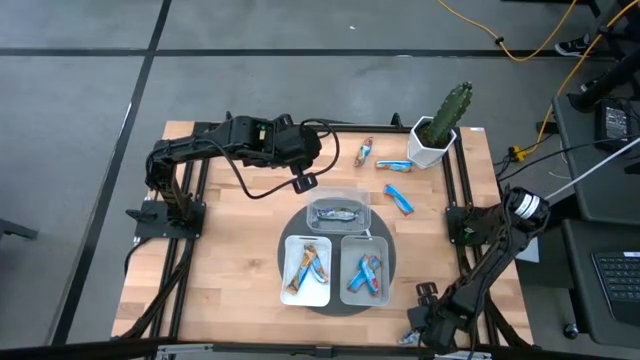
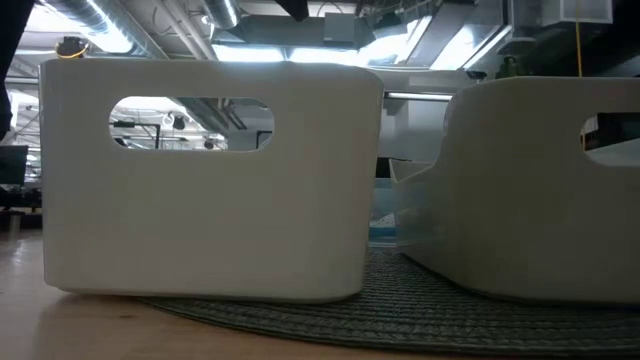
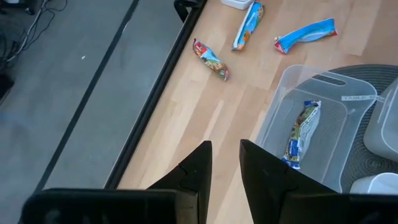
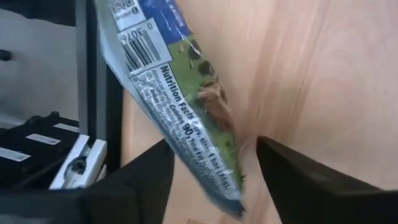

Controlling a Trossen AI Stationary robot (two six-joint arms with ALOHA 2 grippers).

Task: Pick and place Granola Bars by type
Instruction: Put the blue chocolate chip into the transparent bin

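Nearest the right wrist camera, a granola bar [image 4: 180, 106] with a barcode and nutrition panel lies between the two spread fingers of the right gripper [image 4: 211, 180], which straddle it without clamping it — a pick in preparation, by the look of it. From above, this gripper [image 1: 415, 332] sits at the near right corner of the table [image 1: 230, 240], well apart from the round grey mat [image 1: 335, 300].

On the mat stand three trays: a clear tray [image 1: 338, 213] holding one bar, a white tray [image 1: 307, 270] and a grey tray [image 1: 364, 272], each holding a few bars. Beyond the clear tray, three loose bars [image 1: 398, 199] lie on bare wood near the white cactus pot [image 1: 432, 145].

The left gripper [image 1: 304, 182] hovers just beside the clear tray, fingers [image 3: 193, 174] slightly parted and holding nothing.

To grasp well, the right gripper should probably settle lower, centre on the bar's width and close gently — the glossy wrapper is likely to slip or crumple if pinched near an end.
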